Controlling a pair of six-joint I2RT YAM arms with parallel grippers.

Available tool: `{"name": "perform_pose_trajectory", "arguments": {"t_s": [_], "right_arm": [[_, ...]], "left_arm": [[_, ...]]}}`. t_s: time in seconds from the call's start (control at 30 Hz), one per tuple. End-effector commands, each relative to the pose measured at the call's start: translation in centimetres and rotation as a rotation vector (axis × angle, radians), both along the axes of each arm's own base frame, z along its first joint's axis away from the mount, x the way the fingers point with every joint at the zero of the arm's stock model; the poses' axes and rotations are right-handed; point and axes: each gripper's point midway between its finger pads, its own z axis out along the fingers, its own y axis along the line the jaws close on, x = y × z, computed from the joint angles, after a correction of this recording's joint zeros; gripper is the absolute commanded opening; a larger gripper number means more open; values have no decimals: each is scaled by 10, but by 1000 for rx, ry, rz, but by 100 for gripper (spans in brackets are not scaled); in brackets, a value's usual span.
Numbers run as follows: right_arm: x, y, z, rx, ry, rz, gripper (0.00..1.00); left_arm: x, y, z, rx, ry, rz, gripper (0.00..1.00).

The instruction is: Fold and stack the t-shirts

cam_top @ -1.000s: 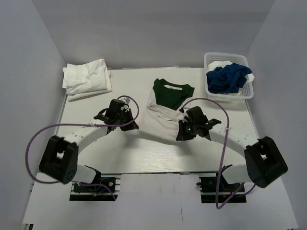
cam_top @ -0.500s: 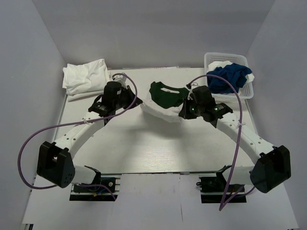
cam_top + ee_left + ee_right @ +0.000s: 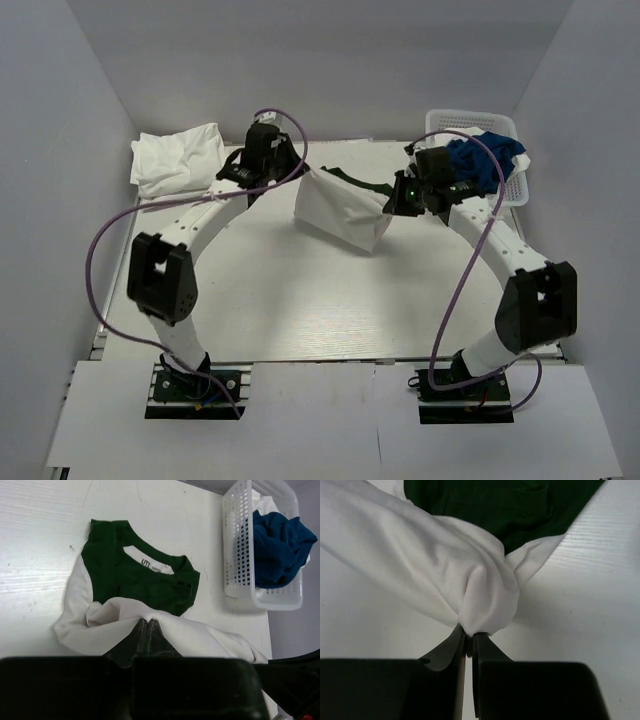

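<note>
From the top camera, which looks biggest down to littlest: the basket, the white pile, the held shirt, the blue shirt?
1. basket
2. white pile and held shirt: too alike to rank, and the held shirt seems raised nearer the camera
3. blue shirt

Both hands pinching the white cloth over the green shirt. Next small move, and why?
Probably open both together to lay the fold flat. The left hand and right hand are each shut on a bunched edge of the white cloth, which sags between them over the dark green t-shirt.
</note>
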Motion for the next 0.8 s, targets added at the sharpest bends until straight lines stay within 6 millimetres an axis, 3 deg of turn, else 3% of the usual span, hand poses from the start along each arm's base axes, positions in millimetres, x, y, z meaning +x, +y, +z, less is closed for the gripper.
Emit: {"name": "perform_pose_trajectory", "arguments": {"t_s": [0.0, 0.03, 0.07, 0.1, 0.13, 0.17, 0.2, 0.23, 0.27, 0.3, 0.33, 0.37, 0.4, 0.43, 0.47, 0.5, 0.53, 0.7, 0.73, 0.77], "right_arm": [[30, 5, 16, 66, -48, 38, 0], [43, -3, 13, 69, -45, 16, 0], [48, -3, 14, 79, -48, 16, 0], [58, -2, 4, 86, -23, 20, 0], [65, -9, 3, 98, -16, 9, 0], [74, -10, 7, 105, -31, 7, 0], [80, -10, 10, 110, -36, 14, 0], [88, -16, -8, 116, 3, 9, 0], [96, -15, -5, 115, -10, 12, 0], [105, -17, -11, 115, -1, 7, 0], [113, -26, -26, 86, 21, -15, 0], [123, -27, -33, 68, 21, -14, 8], [134, -30, -27, 52, -6, -25, 21], [142, -35, -40, 30, 0, -17, 64], [152, -34, -42, 25, 1, -10, 90], [163, -32, -28, 27, -34, -4, 90], [172, -30, -29, 11, -51, 24, 90], [168, -12, -6, 58, -112, 104, 90], [162, -7, 3, 73, -127, 120, 90], [153, -2, 4, 85, -126, 140, 90]], "left_arm": [[36, 5, 8, 18, -41, 49, 0], [46, 1, 20, 5, -68, 50, 0], [54, -3, 18, 4, -70, 50, 0], [65, -9, -5, 15, -37, 41, 0], [76, -8, -8, 14, -39, 50, 0], [86, -15, 8, -9, -74, 37, 0], [92, -21, 3, -15, -70, 20, 0], [101, -26, -19, -8, -42, 10, 0], [110, -34, -8, -34, -80, -9, 0], [115, -38, -12, -38, -79, -18, 0], [126, -36, -5, -46, -102, -9, 0], [135, -41, -27, -43, -82, -17, 0], [141, -44, -32, -43, -83, -17, 1], [145, -48, -35, -49, -87, -27, 10], [153, -51, -23, -55, -125, -30, 25], [157, -54, -42, -50, -99, -40, 49], [161, -56, -35, -50, -127, -44, 98], [155, -56, -28, -43, -144, -73, 100], [150, -54, -38, -33, -117, -73, 100], [144, -51, -25, -29, -133, -77, 100]]}}
